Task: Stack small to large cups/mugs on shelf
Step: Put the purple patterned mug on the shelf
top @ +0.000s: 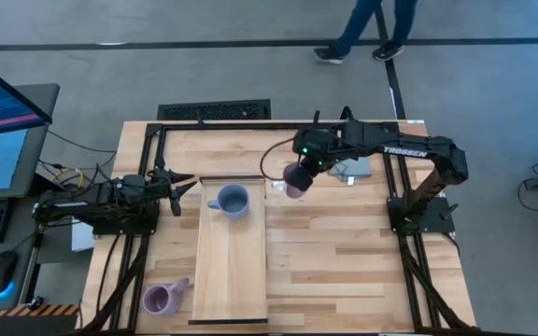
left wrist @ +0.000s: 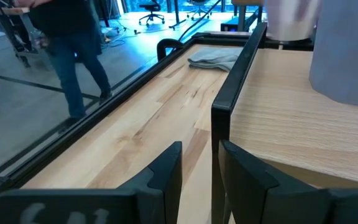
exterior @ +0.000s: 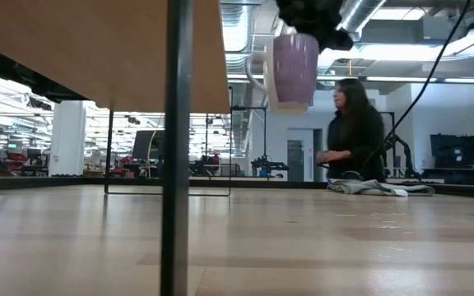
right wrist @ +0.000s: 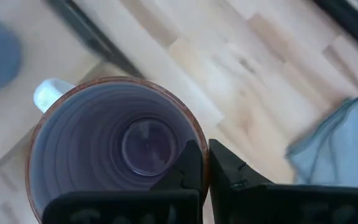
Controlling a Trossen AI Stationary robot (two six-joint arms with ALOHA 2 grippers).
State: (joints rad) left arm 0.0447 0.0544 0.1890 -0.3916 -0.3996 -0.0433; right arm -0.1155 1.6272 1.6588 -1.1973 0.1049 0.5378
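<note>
Purple mug, carried (top: 295, 180): in the air above the bench, just off the shelf's far right corner; my right hand (right wrist: 204, 163) pinches its rim, one finger inside, so it hangs upright and clear of the shelf edge.
Blue-grey mug (top: 232, 201): standing on the shelf (top: 232, 271) near its far end, as I judge the base of the stack.
Second purple mug (top: 162, 299): on the bench, beside the shelf's near left corner, untouched.
Left hand (top: 177, 186): fingers narrowly apart, empty, waiting beside the shelf's far left corner.
Grey cloth (top: 353, 169): on the bench partly under my right arm, no part in this.
</note>
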